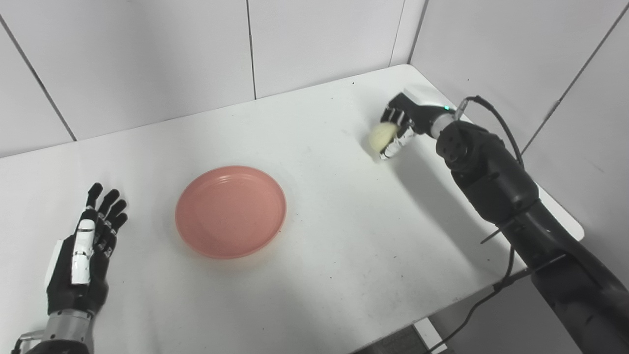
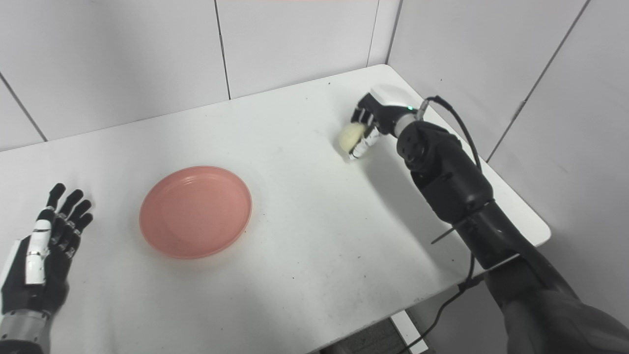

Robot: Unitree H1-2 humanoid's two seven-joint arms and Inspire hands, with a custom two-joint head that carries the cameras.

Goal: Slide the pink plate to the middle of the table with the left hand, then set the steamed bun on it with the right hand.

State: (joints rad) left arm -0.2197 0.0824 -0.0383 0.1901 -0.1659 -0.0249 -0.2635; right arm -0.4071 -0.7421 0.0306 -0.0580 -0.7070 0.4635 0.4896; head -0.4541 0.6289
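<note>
Resting flat at the near left corner of the white table [image 1: 344, 275], left hand [image 1: 83, 250], fingers spread, holding nothing, well apart from everything. Bit further in, pink plate [image 1: 231, 211] sitting empty around mid-table, slightly left of centre. Way over at the far right, right hand [image 1: 400, 128] wrapped around the steamed bun [image 1: 382, 136], fingers closed on it, down low by the tabletop near the back corner.
</note>
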